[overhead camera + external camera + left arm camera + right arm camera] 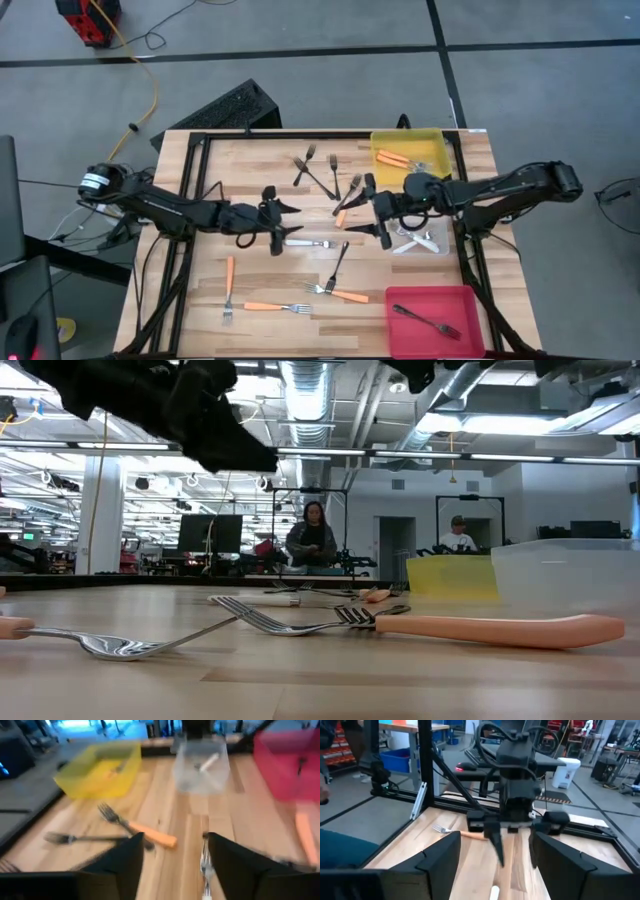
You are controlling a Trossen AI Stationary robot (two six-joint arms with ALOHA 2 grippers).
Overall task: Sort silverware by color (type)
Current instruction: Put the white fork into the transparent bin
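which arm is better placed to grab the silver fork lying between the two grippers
Left, probably. The left gripper hangs open right beside the pale silver fork, which shows between its fingers in the left wrist view. The right gripper, also open, sits farther off, nearer the clear plastic bin.

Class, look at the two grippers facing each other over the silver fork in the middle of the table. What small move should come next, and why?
Probably the left gripper should lower onto the silver fork and close. Both it and the right gripper are open and empty, the fork lies on the wood between them, and the clear bin holding pale forks sits on the right arm's side.
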